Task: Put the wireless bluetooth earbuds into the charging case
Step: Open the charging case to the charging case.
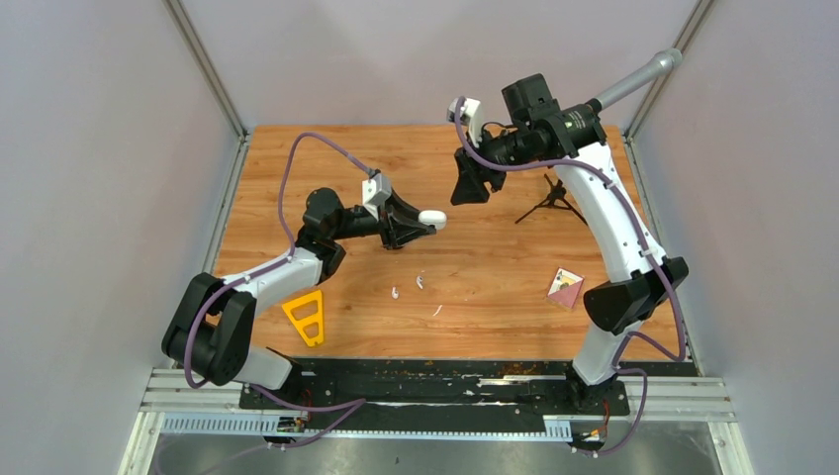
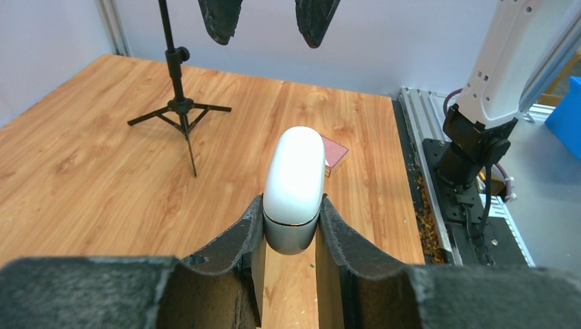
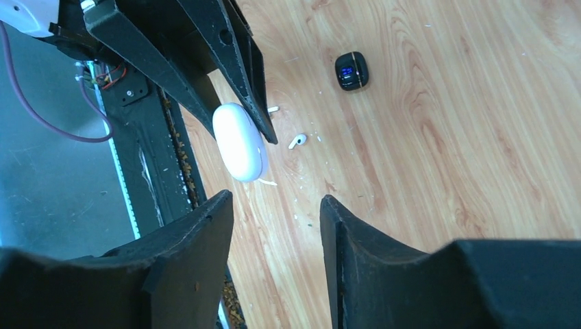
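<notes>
A white pebble-shaped charging case [image 2: 294,171] is pinched between the fingers of my left gripper [image 2: 290,204], which is shut on it and holds it above the table; its lid seam looks closed. From above, the case [image 1: 432,218] pokes out of the left gripper [image 1: 418,222] toward the right gripper [image 1: 468,188], which hovers just beyond it, open and empty. In the right wrist view the case [image 3: 238,141] lies below and ahead of my right gripper [image 3: 277,199]. Two white earbuds [image 3: 297,141] [image 3: 273,109] rest on the wood, also seen from above [image 1: 419,282] [image 1: 394,293]. No black earbuds show.
A black case [image 3: 351,70] with a lit blue display sits on the table. A thin white sliver [image 1: 436,311] lies near the earbuds. A small black tripod [image 1: 552,203], a card box [image 1: 566,288] and a yellow triangular frame [image 1: 306,319] stand around them.
</notes>
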`<state>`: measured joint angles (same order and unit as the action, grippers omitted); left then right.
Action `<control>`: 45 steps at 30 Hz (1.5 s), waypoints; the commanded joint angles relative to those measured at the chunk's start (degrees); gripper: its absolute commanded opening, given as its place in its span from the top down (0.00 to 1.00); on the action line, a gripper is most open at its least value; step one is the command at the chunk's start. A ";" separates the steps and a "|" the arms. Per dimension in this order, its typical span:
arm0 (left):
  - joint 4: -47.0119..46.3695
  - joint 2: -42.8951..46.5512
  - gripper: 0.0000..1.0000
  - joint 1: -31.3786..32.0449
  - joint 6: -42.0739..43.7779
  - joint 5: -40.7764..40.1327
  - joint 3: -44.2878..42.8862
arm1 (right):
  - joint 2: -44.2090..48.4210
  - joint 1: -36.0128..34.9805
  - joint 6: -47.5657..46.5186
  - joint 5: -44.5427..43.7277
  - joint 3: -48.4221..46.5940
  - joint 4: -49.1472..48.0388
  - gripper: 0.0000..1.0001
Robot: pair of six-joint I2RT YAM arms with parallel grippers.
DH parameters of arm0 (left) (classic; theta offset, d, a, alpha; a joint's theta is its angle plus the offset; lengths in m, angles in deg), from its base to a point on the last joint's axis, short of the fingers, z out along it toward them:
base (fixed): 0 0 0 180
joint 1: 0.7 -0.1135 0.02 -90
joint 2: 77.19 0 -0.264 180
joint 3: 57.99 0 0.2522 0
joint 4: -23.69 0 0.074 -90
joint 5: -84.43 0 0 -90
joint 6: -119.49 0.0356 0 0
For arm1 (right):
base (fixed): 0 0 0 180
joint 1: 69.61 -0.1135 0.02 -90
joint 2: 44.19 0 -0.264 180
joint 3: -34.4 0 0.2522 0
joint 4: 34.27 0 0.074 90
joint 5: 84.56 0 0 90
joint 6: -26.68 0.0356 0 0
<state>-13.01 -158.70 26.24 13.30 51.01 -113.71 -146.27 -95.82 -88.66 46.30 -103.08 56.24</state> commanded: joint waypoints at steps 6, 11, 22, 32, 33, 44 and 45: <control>-1.05 0.25 1.00 -0.22 -2.06 -0.35 -2.58 | -1.08 -3.37 -9.43 1.91 -0.79 3.59 0.40; -1.11 0.64 1.00 -0.22 -2.77 0.14 -2.78 | -2.47 -5.98 -9.31 1.99 -0.13 3.50 0.38; -1.37 1.63 1.00 -0.21 -1.13 2.69 -2.91 | -6.18 -5.06 -7.09 -0.19 -2.71 2.06 0.40; -0.53 1.61 1.00 -0.14 2.88 4.57 -2.78 | -7.08 -2.07 -1.71 2.63 -4.36 -0.26 0.41; -0.58 1.57 1.00 -0.13 2.95 4.59 -2.76 | -7.14 -2.05 -1.41 2.72 -4.27 -0.36 0.41; 0.55 1.48 1.00 -0.12 1.99 1.04 -1.73 | -5.80 -2.08 -0.49 6.27 -7.79 0.30 0.39; 0.60 1.56 1.00 -0.15 1.83 0.73 -1.53 | -5.18 -2.07 -0.27 7.20 -8.60 0.26 0.38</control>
<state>-11.50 -158.68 25.93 14.64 53.57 -114.47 -153.53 -97.92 -90.08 48.64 -106.27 57.79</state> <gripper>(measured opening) 0.333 0.601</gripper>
